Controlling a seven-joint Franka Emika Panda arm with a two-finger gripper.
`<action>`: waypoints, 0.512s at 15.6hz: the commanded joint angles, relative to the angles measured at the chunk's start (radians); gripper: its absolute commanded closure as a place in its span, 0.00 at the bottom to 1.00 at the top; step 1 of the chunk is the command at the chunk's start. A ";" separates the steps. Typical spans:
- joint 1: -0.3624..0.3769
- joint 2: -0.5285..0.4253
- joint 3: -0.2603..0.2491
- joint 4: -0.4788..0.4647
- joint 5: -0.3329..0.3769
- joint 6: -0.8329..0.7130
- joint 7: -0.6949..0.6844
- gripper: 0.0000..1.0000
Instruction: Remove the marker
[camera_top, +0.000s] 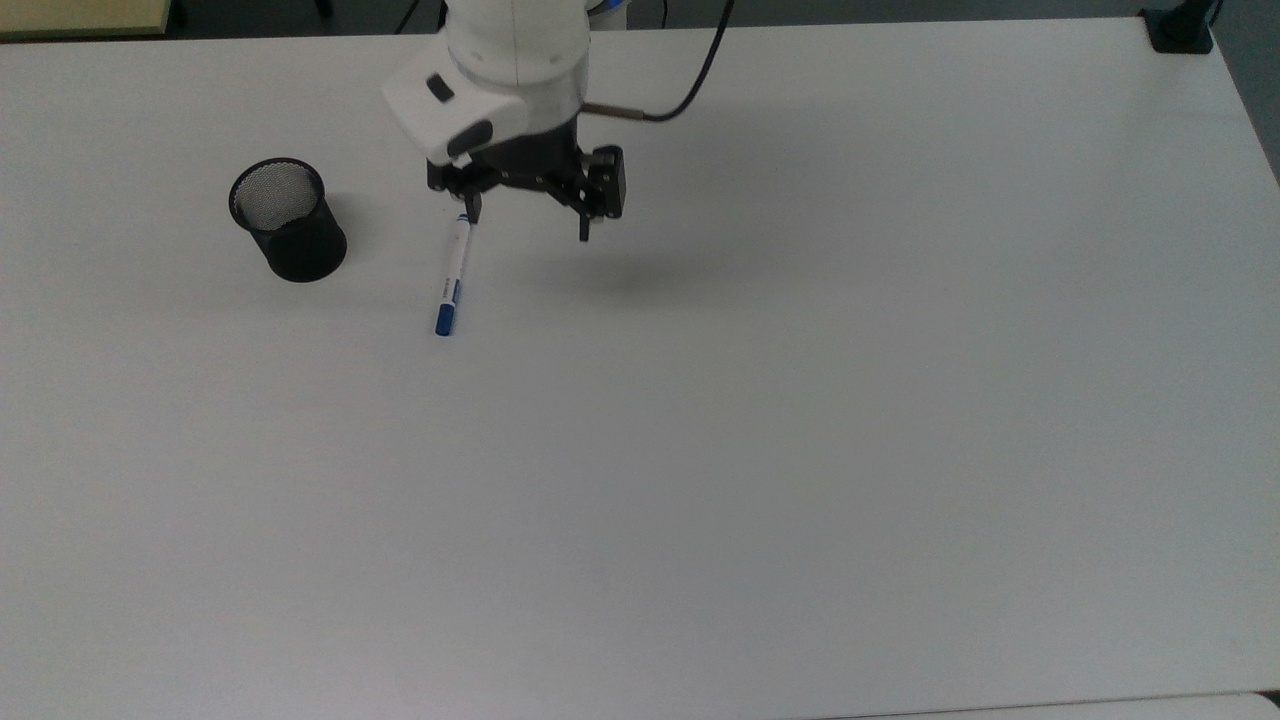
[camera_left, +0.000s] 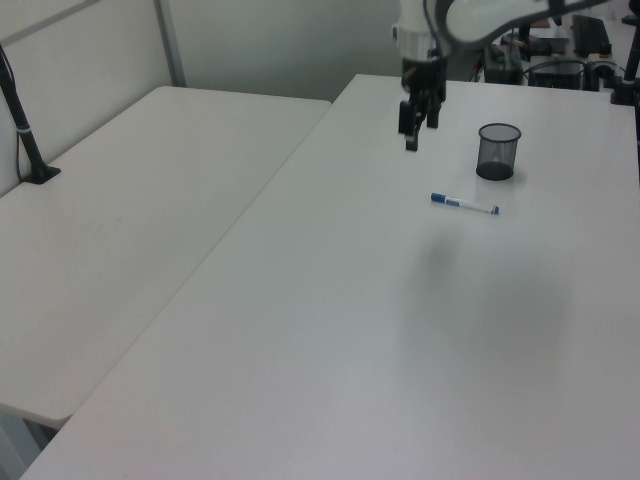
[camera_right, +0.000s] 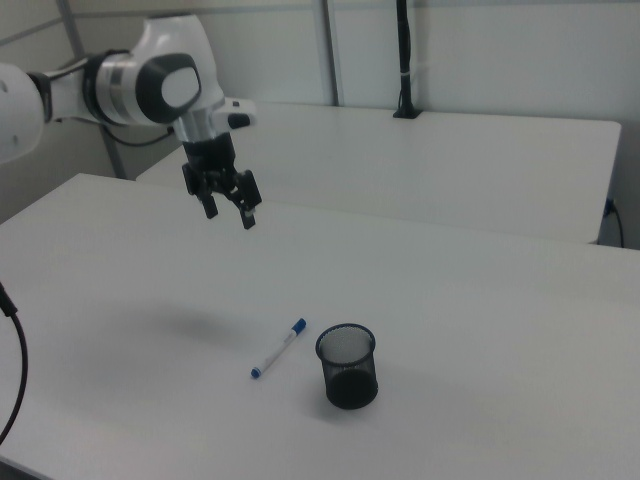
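while gripper hangs open: 1 marker flat, 1 mesh cup.

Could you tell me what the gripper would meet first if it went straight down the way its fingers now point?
Probably bare table. The open gripper hangs high, fingers down, and its shadow lies clear of the marker and mesh cup, though depth is uncertain.

Even overhead light; soft arm shadow on table; slight haze.

A broad white bench stands beside a second white table; pale partition walls rise behind.
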 joint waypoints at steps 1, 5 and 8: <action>-0.013 -0.155 -0.004 -0.076 -0.010 -0.096 0.006 0.00; -0.062 -0.270 0.007 -0.111 0.019 -0.148 -0.006 0.00; -0.096 -0.313 0.010 -0.131 0.047 -0.171 -0.087 0.00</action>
